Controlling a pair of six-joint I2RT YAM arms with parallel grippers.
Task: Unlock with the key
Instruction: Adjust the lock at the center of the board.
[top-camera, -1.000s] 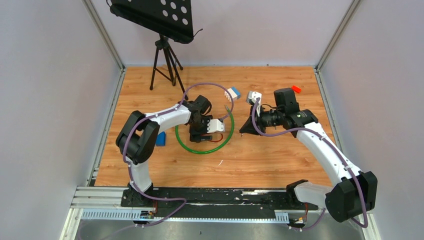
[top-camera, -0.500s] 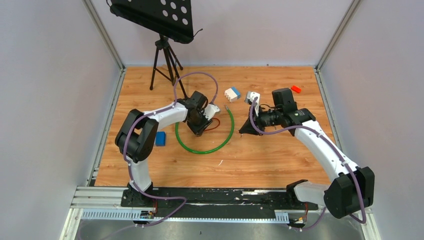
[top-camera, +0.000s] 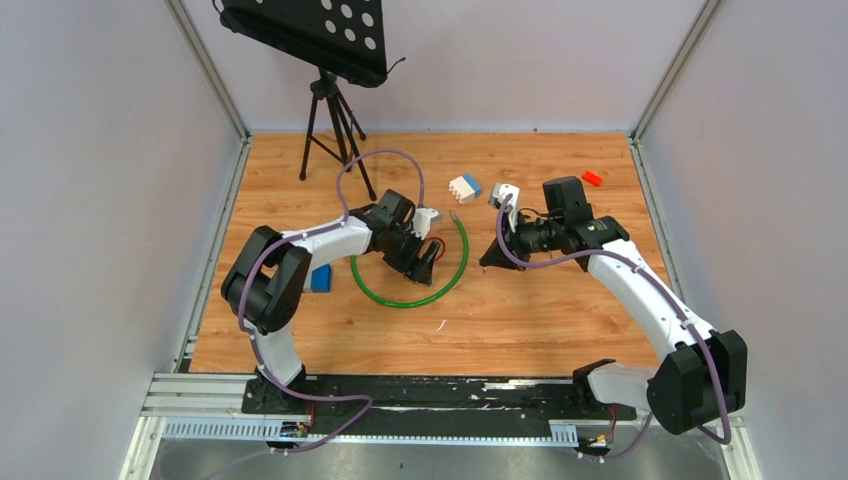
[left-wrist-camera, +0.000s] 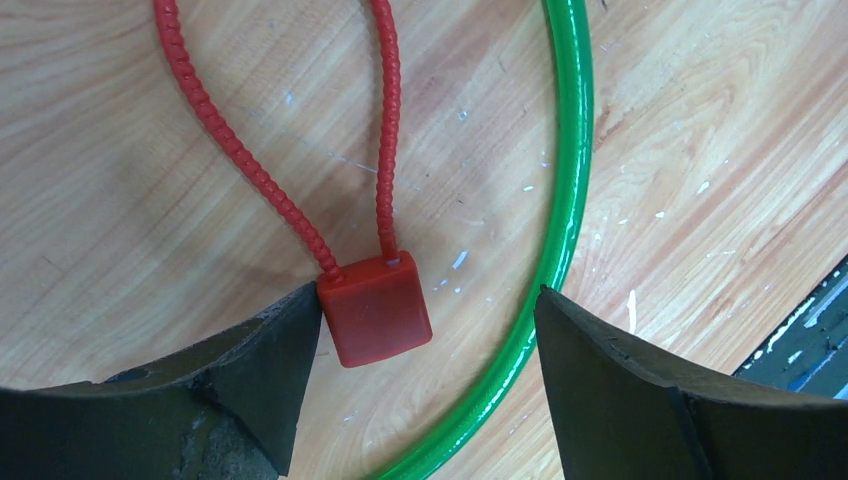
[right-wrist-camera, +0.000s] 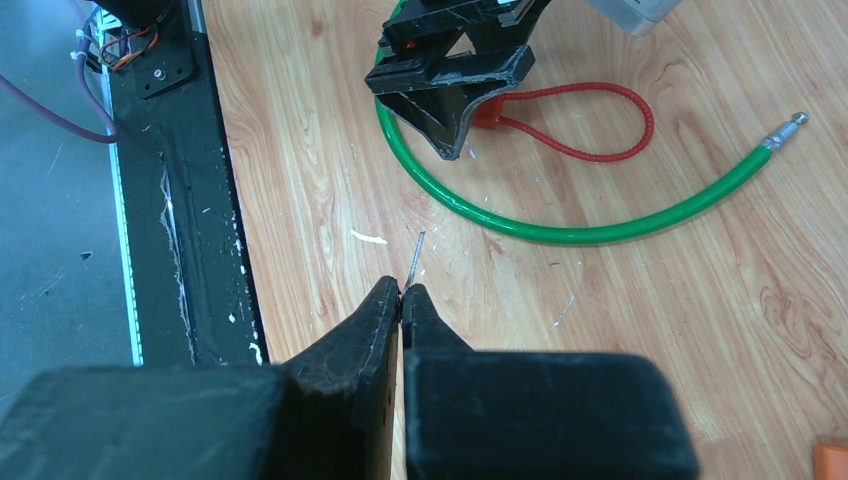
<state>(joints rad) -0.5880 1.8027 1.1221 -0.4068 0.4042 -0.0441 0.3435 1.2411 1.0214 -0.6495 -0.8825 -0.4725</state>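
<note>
The left gripper (left-wrist-camera: 424, 318) hangs released just above the light wooden tabletop (left-wrist-camera: 130, 200), its two black fingers (left-wrist-camera: 250, 380) spread wider than the small square red plastic lock body (left-wrist-camera: 378, 322) lying between them. The lock body touches the inner edge of the finger on the left of the wrist view and lies apart from the other finger. Its red ribbed cable loop (left-wrist-camera: 388, 120) runs away from the fingertips, flat on the wood. A green flexible tube (left-wrist-camera: 572, 180), bent into an open ring, passes through the same gap, between the lock body and the farther finger and just beside that finger's tip. The right gripper (right-wrist-camera: 401, 293) is clenched on a thin grey metal key (right-wrist-camera: 414, 258), whose slim blade sticks out past the fingertips and points toward the left gripper. Ahead of the right gripper and apart from the key's tip, the green tube crosses the wood, and beyond it lie the lock body and its loop. A white-and-blue toy brick (top-camera: 464, 187) sits well apart from both claws, on their far side.
</note>
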